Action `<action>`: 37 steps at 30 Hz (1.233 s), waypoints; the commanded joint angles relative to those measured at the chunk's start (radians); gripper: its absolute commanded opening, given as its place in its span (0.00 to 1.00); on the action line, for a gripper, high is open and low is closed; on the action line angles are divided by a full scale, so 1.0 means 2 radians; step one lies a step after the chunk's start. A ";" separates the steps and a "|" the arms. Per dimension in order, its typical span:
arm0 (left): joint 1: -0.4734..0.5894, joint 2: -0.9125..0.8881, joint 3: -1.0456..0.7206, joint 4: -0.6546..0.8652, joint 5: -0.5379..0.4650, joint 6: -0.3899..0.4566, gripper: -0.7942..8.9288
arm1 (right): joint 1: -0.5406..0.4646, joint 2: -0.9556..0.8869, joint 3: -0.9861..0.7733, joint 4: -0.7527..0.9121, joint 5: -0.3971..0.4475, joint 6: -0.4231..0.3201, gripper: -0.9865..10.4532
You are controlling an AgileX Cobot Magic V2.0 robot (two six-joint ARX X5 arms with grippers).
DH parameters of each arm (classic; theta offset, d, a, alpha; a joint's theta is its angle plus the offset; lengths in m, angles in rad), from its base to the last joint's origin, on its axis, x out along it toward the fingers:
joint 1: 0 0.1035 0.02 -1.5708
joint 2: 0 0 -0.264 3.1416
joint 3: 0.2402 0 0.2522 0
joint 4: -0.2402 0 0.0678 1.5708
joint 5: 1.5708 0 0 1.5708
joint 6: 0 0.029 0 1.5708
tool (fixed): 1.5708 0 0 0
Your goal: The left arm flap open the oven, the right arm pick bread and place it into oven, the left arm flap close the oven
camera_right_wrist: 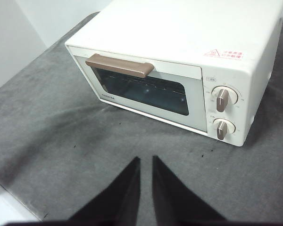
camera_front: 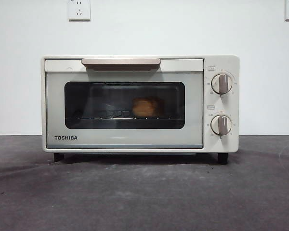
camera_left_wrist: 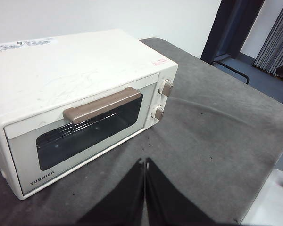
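Nearest the camera in the front view, the grey table (camera_front: 144, 202) lies bare from its front edge to the oven feet, giving unobstructed room for arm travel.

The left gripper (camera_left_wrist: 145, 162) hangs above this front area, well apart from the oven, with its jaws pressed together and holding nothing. The right gripper (camera_right_wrist: 146, 160) is likewise held back over the front of the table; its jaws stand nearly together with a thin gap between them, and grasp nothing. Judged from these positions, both arms are parked clear of the door's swing.

The oven (camera_front: 139, 103) stands toward the rear edge of the table, centred, just before the wall. Its door is shut flush, with the handle (camera_front: 121, 62) at the top edge. The two knobs (camera_front: 222, 83) sit on the panel beside the door.

Farthest in, behind the dark glass, the bread (camera_front: 145, 108) rests on the wire rack (camera_front: 111, 117). The task therefore appears complete, with the loaf enclosed.
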 commanded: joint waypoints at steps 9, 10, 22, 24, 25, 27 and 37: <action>-0.005 0.001 0.007 0.005 0.001 0.009 0.09 | 0.004 0.001 0.008 0.009 0.001 -0.001 0.10; -0.005 0.001 0.007 0.006 0.001 0.009 0.09 | 0.004 0.001 0.008 0.009 0.001 -0.001 0.10; 0.009 -0.092 -0.196 0.209 -0.007 0.047 0.09 | 0.004 0.001 0.008 0.009 0.001 -0.001 0.10; 0.010 -0.117 -0.247 0.236 -0.010 0.054 0.09 | 0.004 0.001 0.008 0.009 0.001 -0.001 0.10; 0.012 -0.130 -0.272 0.250 -0.021 0.057 0.09 | 0.004 0.001 0.008 0.009 0.001 -0.001 0.10; 0.018 -0.152 -0.315 0.278 -0.066 0.024 0.09 | 0.004 0.001 0.008 0.009 0.001 -0.001 0.10; 0.045 -0.208 -0.435 0.302 -0.237 -0.043 0.09 | 0.004 0.001 0.008 0.009 0.001 -0.001 0.10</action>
